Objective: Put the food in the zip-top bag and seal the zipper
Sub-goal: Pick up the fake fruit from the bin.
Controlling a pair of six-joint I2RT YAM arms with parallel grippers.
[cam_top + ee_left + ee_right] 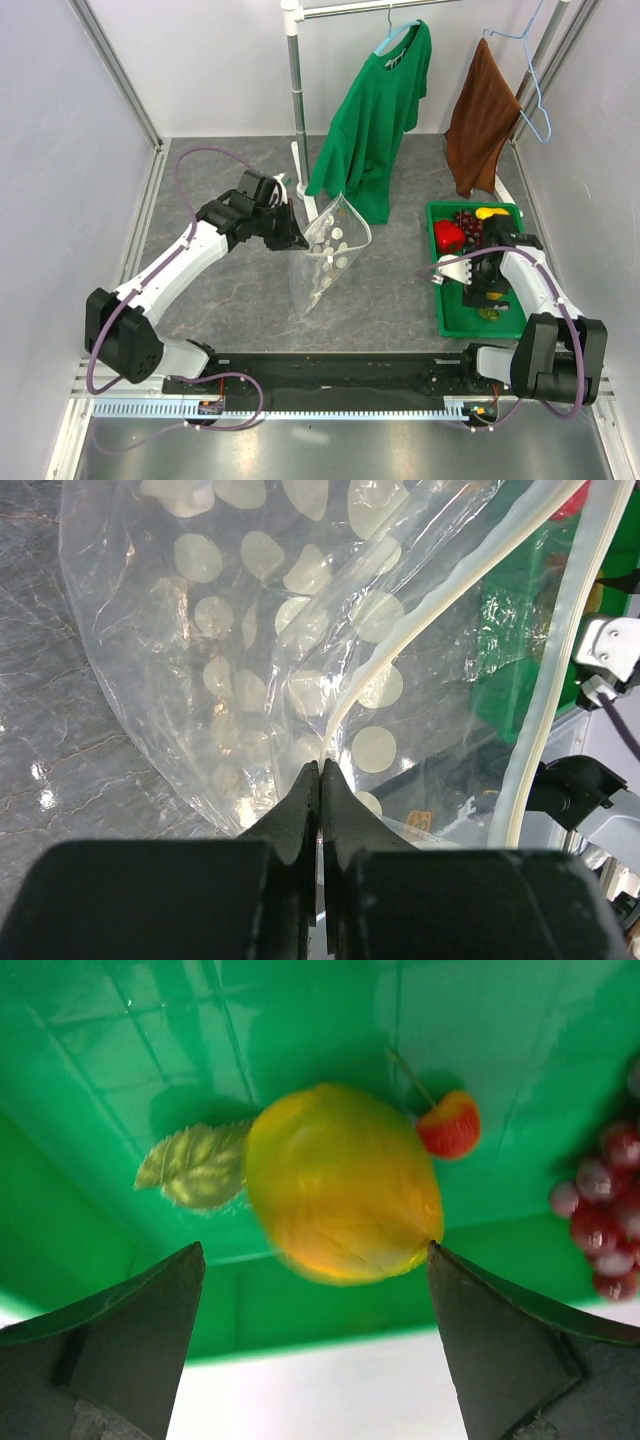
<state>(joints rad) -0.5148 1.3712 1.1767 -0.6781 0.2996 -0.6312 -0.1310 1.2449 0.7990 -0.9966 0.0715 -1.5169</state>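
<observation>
Left gripper (322,772) clenched on edge of clear floppy white-dotted plastic bag (230,630), held up; right gripper (315,1260) spread wide either side of smooth yellow-orange mango-like fruit (340,1180) in flat green tray (480,1020); risk: rounded fruit squirting from closing jaws.

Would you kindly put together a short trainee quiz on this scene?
1. True or false: the left gripper is shut on the zip-top bag.
2. In the right wrist view, which food shows between the open right gripper's fingers? A grape bunch; B yellow-orange fruit; C red pepper.
3. Fill in: the food lies on a green ____.
Key: 1 true; 2 B; 3 tray.
</observation>
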